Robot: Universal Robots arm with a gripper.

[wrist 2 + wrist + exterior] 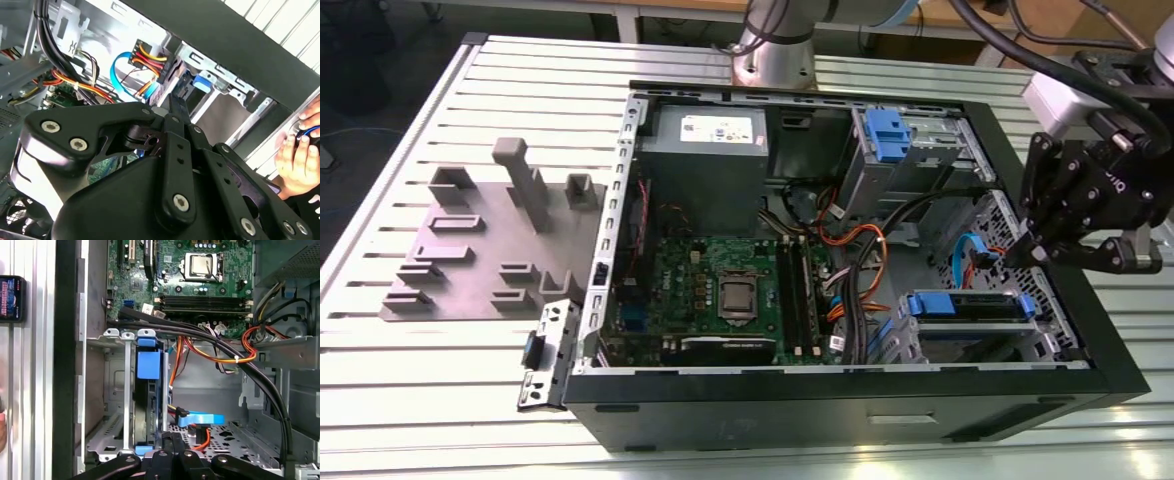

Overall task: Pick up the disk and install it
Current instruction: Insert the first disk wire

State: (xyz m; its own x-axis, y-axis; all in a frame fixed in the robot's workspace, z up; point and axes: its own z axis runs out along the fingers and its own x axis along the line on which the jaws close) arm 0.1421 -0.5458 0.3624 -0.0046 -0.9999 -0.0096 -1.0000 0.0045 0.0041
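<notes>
Gripper (1081,250) hovering empty over the case's (854,380) exterior-view-right edge, fingers pinched nearly together, arm entering from the upper right with wrist angled down; disk (970,305) seated in the bay at the case's near right corner, just beside the fingertips. Second wrist view: fingers (176,112) narrow, nothing between, person's hands off beyond the case. First wrist view: disk (148,390) edge-on in bay; likely rigid, weighty, shock-sensitive, best gripped by blue carrier sides.

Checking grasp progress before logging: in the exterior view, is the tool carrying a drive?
No: the tool hangs with nothing in it over the case's edge at the exterior view's right.
</notes>
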